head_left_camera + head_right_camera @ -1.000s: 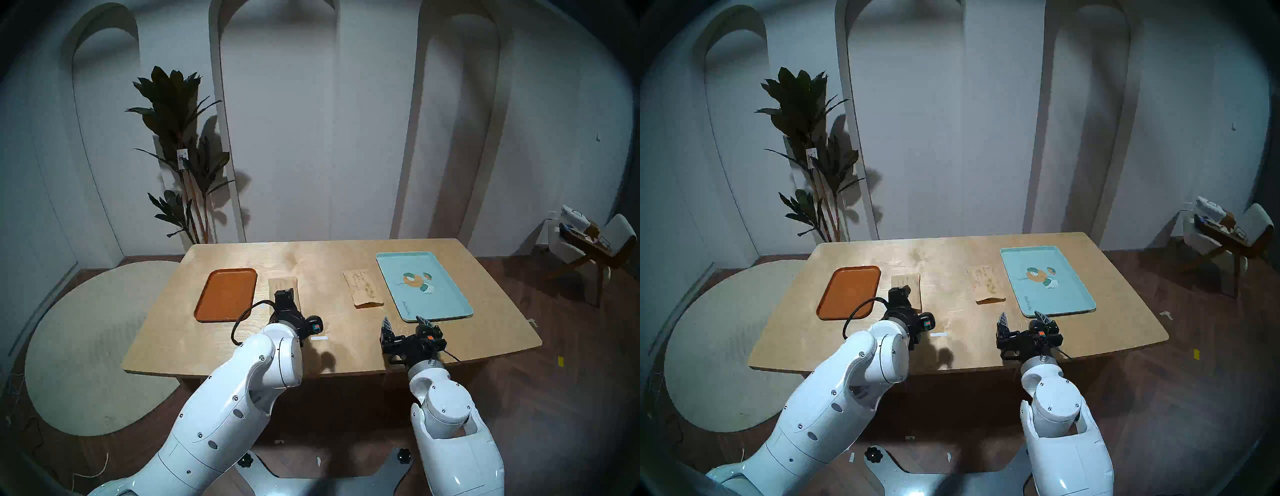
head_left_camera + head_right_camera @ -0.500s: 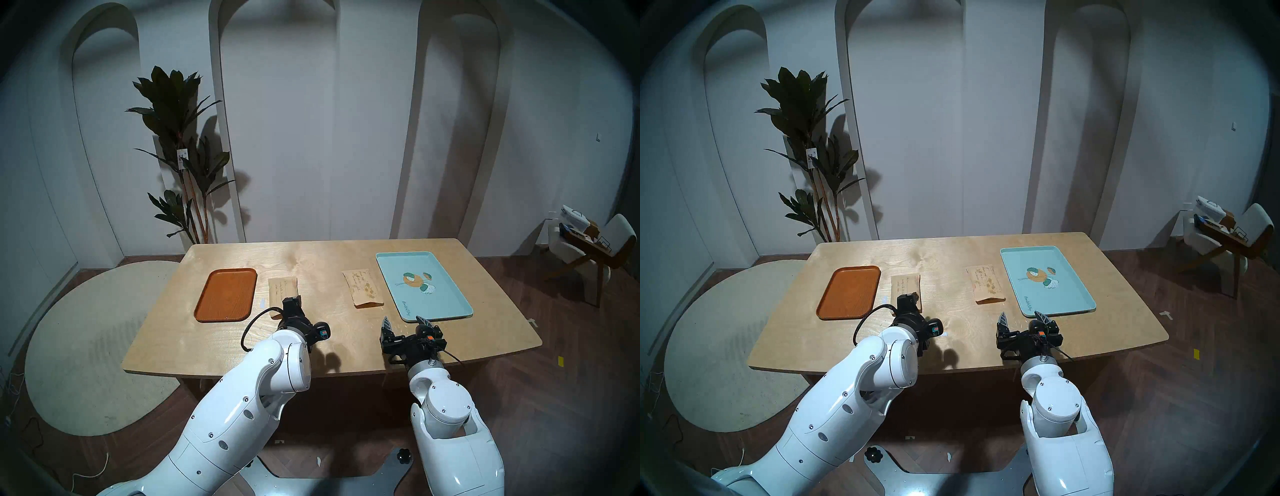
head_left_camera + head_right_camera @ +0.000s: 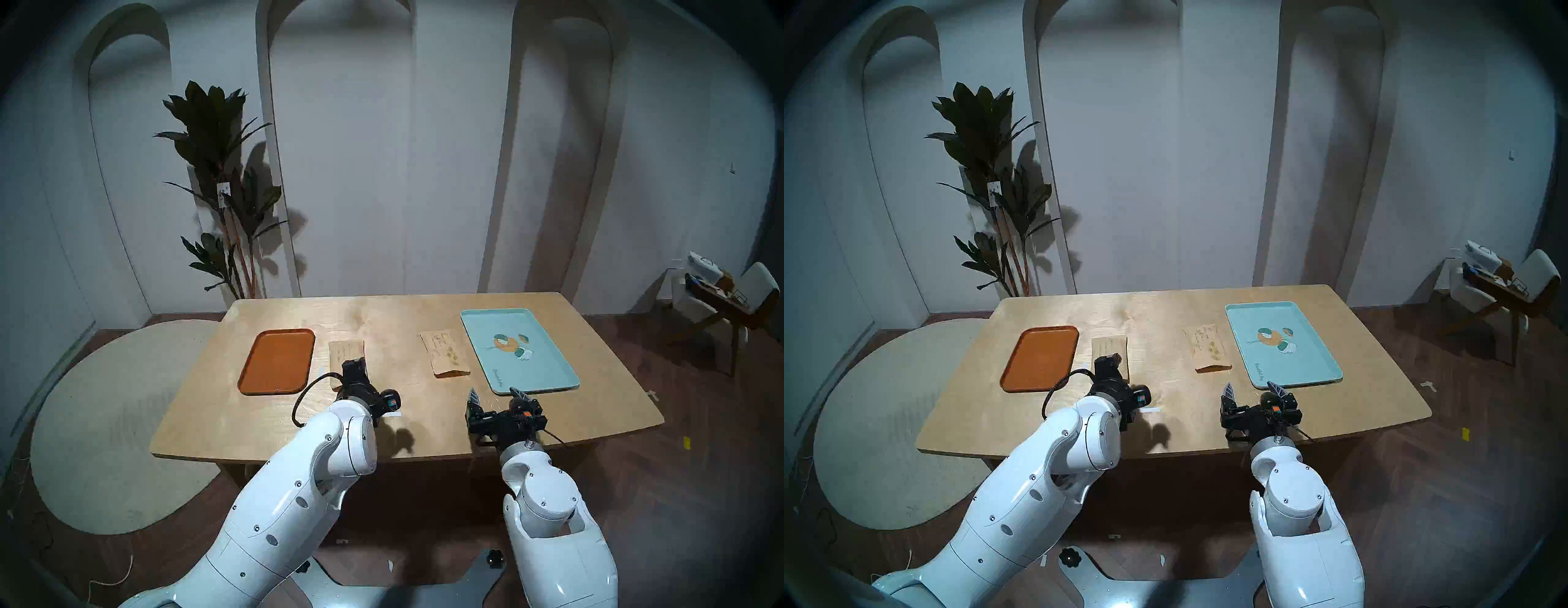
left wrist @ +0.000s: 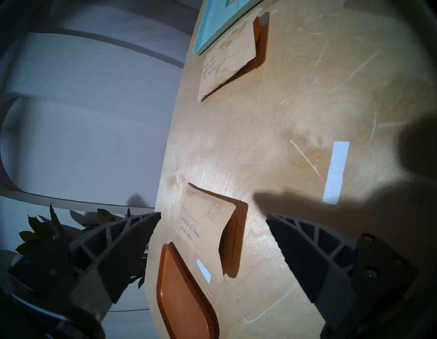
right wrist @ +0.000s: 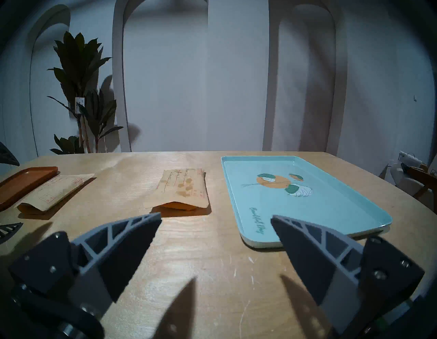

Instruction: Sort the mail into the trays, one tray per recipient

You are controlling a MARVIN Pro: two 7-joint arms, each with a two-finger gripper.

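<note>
- The left gripper [image 4: 214,219] reaches out over the table [image 3: 407,429], tilted a little downward, above the near end of the plain envelope [image 3: 345,350]. Its jaws are spread wide and hold nothing.
- That plain envelope lies flat on the table just beside the orange-brown tray [image 3: 276,361], not in it; its near flap curls up.
- The right gripper [image 5: 216,219] hangs nearly level over the near table edge, in front of the turquoise tray [image 3: 551,369]. Its jaws are also wide apart and empty.
- The leaf-marked envelope [image 3: 445,352] lies flat just left of the turquoise tray, close but outside it, its near end lifted slightly.
- Both trays hold no mail.
- One white tape strip [image 4: 335,171] sits on the wood near the left wrist; a smaller strip [image 4: 203,270] lies between the plain envelope and the orange-brown tray.
- A tall plant [image 3: 220,187] stands behind the table's far left corner.
</note>
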